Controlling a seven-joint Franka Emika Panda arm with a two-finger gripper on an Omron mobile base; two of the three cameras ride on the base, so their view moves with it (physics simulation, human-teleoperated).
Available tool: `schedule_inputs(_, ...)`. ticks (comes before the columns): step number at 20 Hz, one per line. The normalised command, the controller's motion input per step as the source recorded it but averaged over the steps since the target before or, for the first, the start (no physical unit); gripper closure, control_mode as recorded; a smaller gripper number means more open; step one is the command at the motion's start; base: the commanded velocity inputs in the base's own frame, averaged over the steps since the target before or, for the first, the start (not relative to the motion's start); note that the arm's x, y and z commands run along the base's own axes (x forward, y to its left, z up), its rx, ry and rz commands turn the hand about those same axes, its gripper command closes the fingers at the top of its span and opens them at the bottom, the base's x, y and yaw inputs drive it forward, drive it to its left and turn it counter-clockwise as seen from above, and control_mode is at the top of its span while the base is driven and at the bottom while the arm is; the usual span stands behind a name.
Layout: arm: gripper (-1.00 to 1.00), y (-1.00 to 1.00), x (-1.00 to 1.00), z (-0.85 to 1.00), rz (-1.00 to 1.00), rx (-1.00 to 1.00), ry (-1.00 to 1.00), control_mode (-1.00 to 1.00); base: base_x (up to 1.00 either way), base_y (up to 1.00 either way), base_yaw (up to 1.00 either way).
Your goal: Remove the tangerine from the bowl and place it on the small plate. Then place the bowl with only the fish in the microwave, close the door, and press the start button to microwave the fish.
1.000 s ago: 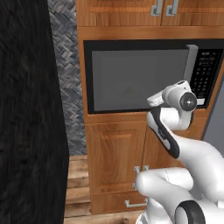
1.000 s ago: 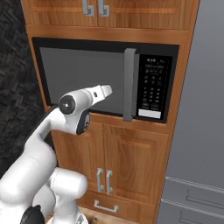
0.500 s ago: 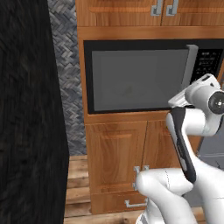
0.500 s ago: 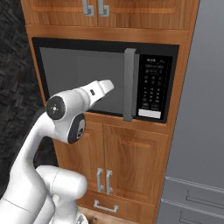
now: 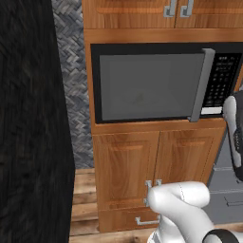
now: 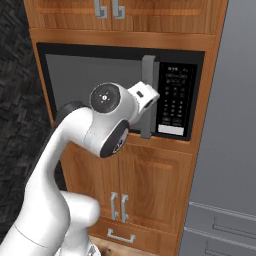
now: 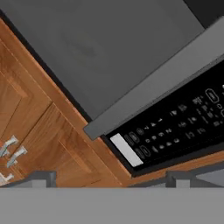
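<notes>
**Door shut, start button left to press**

Nearest the cameras, the arm rises in front of the lower cabinet doors (image 6: 150, 185), its wrist raised to the height of the microwave (image 5: 161, 80). In the right base view the gripper (image 6: 146, 95) overlaps the door's bar handle (image 6: 147, 97), but it stands well out in front of the microwave. In the hand view the two dark fingertips (image 7: 41, 178) stand far apart at the bottom edge with nothing between them, so the jaws are wide and empty.

Behind the gripper, the door (image 5: 147, 85) lies flat against the frame and looks closed. Its grey window shows no clear shape inside, so the bowl and fish cannot be made out through it, and neither the tangerine nor the plate can be placed from these views.

Just right of the handle sits the black keypad (image 7: 175, 127), with a pale bar-shaped button (image 7: 126, 149) at its lower end.

Judging by the closed door, the loading steps seem done and the last one remains: pressing start. That calls for moving the hand forward to the start button.
</notes>
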Motion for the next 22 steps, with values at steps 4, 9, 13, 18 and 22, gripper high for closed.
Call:
schedule_inputs(4,-1.00,-0.58,0.00,-0.96,0.16,0.02,0.01,-1.00,0.00,0.00,0.00)
schedule_inputs(9,-1.00,-0.06,0.25,-0.64,0.22,0.07,-0.15,-1.00,0.00,0.00,0.00)
schedule_inputs(13,-1.00,0.00,0.38,-0.37,0.22,0.04,-0.17,-1.00,0.00,0.00,0.00)
schedule_inputs(18,-1.00,0.00,0.49,-0.32,0.17,0.03,-0.06,-1.00,0.00,0.00,0.00)
schedule_inputs(22,-1.00,0.00,0.58,-0.44,0.09,0.00,0.00,-1.00,0.00,0.00,0.00)
